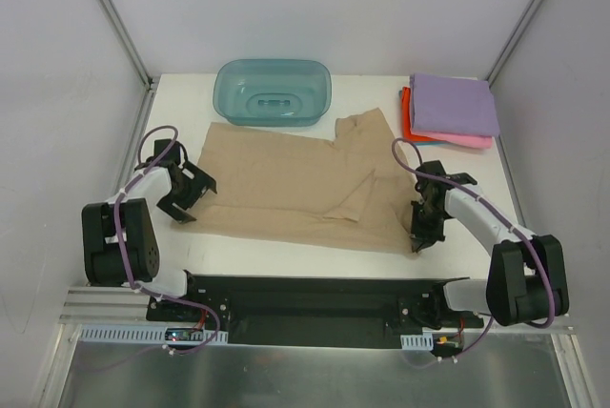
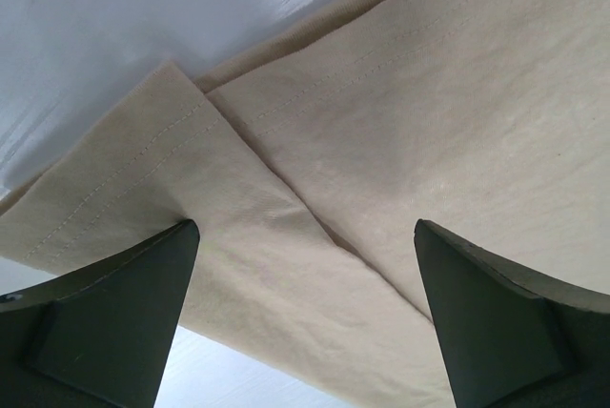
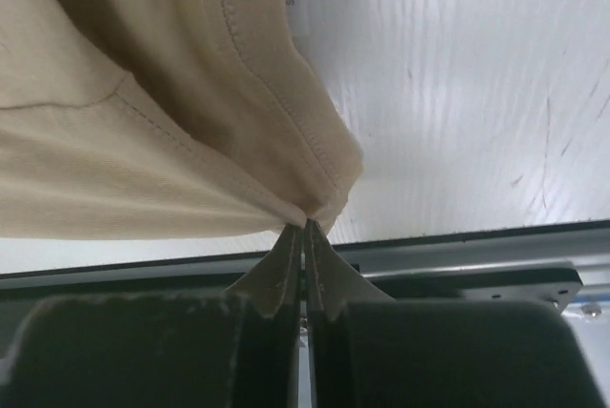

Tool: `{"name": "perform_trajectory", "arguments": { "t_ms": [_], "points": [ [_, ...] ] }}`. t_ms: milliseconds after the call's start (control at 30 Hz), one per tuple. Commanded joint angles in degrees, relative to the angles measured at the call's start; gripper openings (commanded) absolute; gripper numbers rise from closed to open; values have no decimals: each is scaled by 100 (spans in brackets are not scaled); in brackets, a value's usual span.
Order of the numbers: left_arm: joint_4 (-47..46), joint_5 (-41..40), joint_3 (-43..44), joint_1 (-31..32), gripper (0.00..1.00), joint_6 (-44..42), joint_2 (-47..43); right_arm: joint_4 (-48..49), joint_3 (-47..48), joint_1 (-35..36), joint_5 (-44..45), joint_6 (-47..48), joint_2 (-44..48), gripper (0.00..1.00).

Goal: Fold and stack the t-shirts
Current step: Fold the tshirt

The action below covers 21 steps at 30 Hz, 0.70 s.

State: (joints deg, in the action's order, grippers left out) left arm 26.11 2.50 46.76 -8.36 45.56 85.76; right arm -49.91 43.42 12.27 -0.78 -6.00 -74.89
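Top external view is showing the white worktop (image 1: pixel 248 257) carrying everything, with the tan shirt (image 1: pixel 286 184) lying spread across its middle. It is lying mostly flat, with a flap folded over near its centre and a sleeve pointing toward the far edge. Behind it, a teal tub (image 1: pixel 229 93) is sitting at the far side, just beside the shirt's far edge. At the far right corner four folded shirts are resting in a stack: the purple shirt (image 1: pixel 456 103) is lying on top, the pink shirt (image 1: pixel 467 141) is peeking out beneath it, and the red-orange shirt (image 1: pixel 407 117) is showing along the left side, with a blue one beneath it at the bottom.

On the left, the left claw (image 1: pixel 189 196) is hanging wide open over the tan shirt's left edge. In the left wrist view its two fingers are standing well apart above a turned-over corner of stitched hem, and whether they are touching the cloth is not clear.

On the right, the right claw (image 1: pixel 416 244) is pressing closed on the tan shirt's near right corner, and the right wrist view is showing the cloth bunching into the pinched tips
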Motion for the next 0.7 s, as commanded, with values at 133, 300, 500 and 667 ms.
{"name": "perform_trajectory", "arguments": {
  "t_ms": [133,300,500,667],
  "points": [
    [693,-215,-932,-78,99,-56,-866,-984,-18,-49,710,-358,159,18],
    [1010,-215,-994,-69,99,32,-1974,-977,342,-15,406,123,782,76],
    [1221,-224,-406,-69,99,5,-2572,322,606,379,-1668,565,1618,91],
    [1230,-198,60,-69,99,41,-2468,1115,869,1206,-1698,144,532,87]
  ]
}}
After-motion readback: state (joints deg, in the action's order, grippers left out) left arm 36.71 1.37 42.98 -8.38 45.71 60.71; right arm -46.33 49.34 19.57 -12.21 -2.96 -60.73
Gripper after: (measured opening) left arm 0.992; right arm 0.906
